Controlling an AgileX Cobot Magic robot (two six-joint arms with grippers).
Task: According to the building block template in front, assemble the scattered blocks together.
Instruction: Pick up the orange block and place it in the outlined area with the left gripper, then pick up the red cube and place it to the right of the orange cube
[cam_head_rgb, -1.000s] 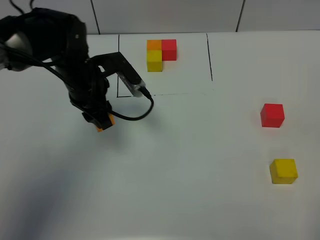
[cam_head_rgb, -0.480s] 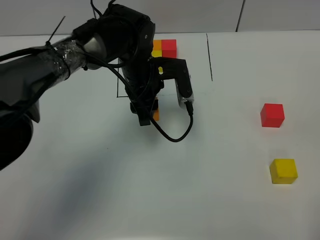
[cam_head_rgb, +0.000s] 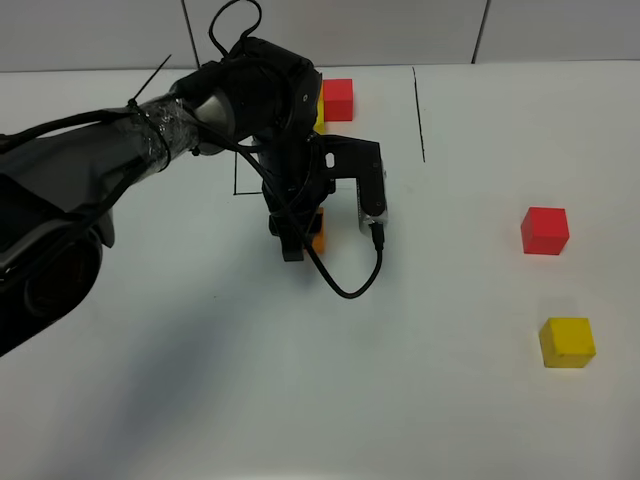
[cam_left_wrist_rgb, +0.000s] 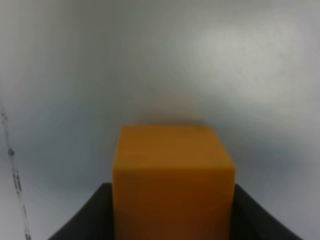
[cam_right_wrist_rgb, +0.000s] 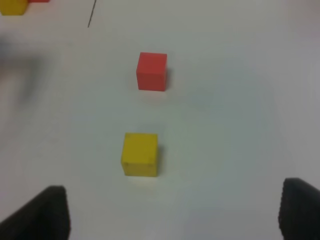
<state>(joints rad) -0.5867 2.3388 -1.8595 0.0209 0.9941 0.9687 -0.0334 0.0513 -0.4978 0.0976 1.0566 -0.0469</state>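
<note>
Just in front of the building block template (cam_head_rgb: 338, 99), the left gripper (cam_head_rgb: 300, 236) is clamped on the orange cube (cam_head_rgb: 318, 229), while the red cube (cam_head_rgb: 545, 230) and yellow cube (cam_head_rgb: 567, 342) lie separate, well to the template's right, and the right gripper (cam_right_wrist_rgb: 175, 212) is spread wide and empty: no blocks joined yet.
</note>
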